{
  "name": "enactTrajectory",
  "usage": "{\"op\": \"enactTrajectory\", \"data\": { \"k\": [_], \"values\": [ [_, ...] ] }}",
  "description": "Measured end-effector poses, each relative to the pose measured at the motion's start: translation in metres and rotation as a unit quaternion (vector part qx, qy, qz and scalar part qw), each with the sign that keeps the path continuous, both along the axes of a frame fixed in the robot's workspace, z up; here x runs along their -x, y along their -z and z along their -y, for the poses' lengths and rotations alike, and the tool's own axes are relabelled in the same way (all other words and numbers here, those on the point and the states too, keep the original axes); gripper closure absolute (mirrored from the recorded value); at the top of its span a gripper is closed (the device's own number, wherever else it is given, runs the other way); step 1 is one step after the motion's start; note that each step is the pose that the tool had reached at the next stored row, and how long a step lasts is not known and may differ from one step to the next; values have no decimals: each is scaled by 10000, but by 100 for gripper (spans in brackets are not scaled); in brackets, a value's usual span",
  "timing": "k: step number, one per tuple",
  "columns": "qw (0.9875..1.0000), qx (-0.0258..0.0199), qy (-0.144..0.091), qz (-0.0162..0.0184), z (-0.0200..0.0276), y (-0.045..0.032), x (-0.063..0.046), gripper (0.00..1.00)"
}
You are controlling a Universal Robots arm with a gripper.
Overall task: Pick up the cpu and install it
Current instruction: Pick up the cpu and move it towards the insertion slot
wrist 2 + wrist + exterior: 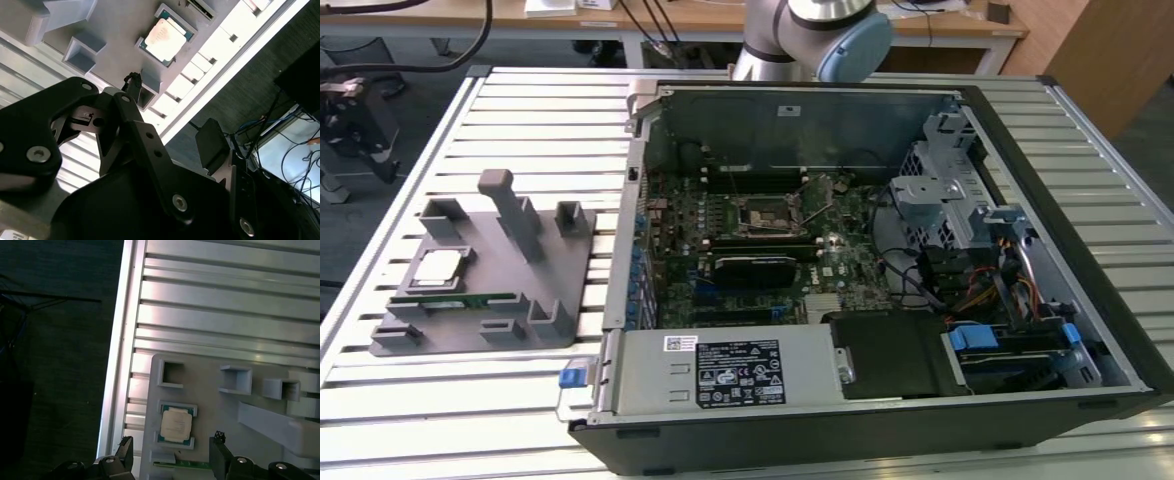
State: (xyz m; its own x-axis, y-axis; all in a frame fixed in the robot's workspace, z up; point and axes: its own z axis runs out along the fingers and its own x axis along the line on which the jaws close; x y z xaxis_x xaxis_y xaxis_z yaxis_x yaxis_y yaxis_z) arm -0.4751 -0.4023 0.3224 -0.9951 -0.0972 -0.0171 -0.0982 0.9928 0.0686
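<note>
The cpu (440, 265) is a small square chip with a pale silver top. It lies flat in a pocket of the grey fixture plate (487, 325) on the exterior view's left. In the first wrist view the cpu (176, 425) sits just beyond my gripper (171, 452), whose two dark fingertips (125, 449) stand wide apart, open and holding nothing. The gripper hovers above the fixture, clear of the chip. In the second wrist view the cpu (165, 37) lies past one fingertip (132, 80). The motherboard's square socket (765, 213) lies bare inside the open computer case (1067, 300).
A long green memory stick (454, 300) lies on the fixture beside the cpu, among upright grey blocks (507, 205). The slatted metal table (520, 100) ends close to the fixture, with dark floor (55, 365) beyond. The arm's base (807, 35) stands behind the case.
</note>
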Motion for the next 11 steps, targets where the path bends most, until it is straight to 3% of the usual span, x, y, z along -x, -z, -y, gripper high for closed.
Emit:
{"op": "enactTrajectory", "data": {
  "k": [11],
  "values": [
    [10000,1,-43,0,0,32,21,29]
  ]
}}
